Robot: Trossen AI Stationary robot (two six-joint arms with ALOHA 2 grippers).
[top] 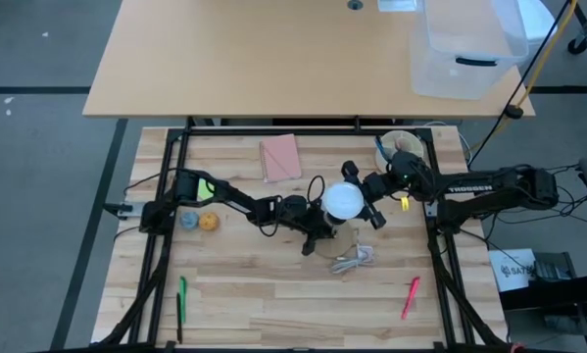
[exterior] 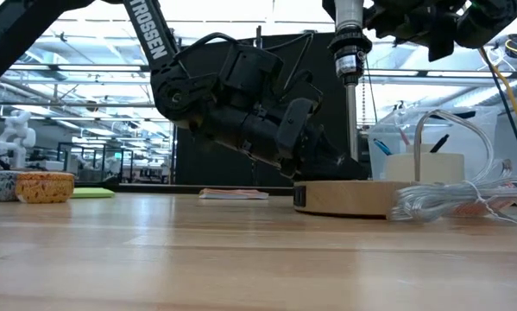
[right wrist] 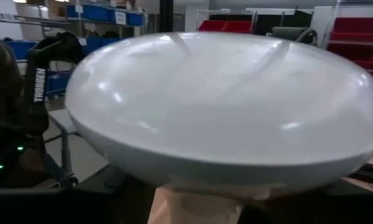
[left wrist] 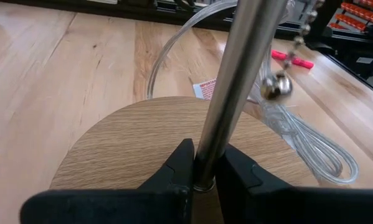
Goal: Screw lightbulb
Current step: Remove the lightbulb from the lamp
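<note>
At the middle of the table (top: pixel 273 284), a small lamp stands on a round wooden base (left wrist: pixel 130 146), and both arms meet over it. The left gripper (left wrist: pixel 202 177) is low at the foot of the lamp, its fingers clamped on the thin metal pole (left wrist: pixel 236 81) just where it rises from the base; this hold seems meant to keep the lamp from turning or tipping while the bulb is twisted. The lightbulb (top: pixel 343 200) sits at the top of that pole, its white dome facing up toward the overhead camera, and it fills nearly the whole right wrist view. The right gripper (top: pixel 362 199) is right beside the bulb on its right, reaching in from the side, but whether its fingers are apart or pressed on the dome I cannot tell. A clear cord (top: pixel 354 258) lies coiled on the near side of the base, and a bead chain (left wrist: pixel 279 74) hangs by the pole. Judging by this, the bulb is in or at the socket and the screwing is under way, not plainly finished.
</note>
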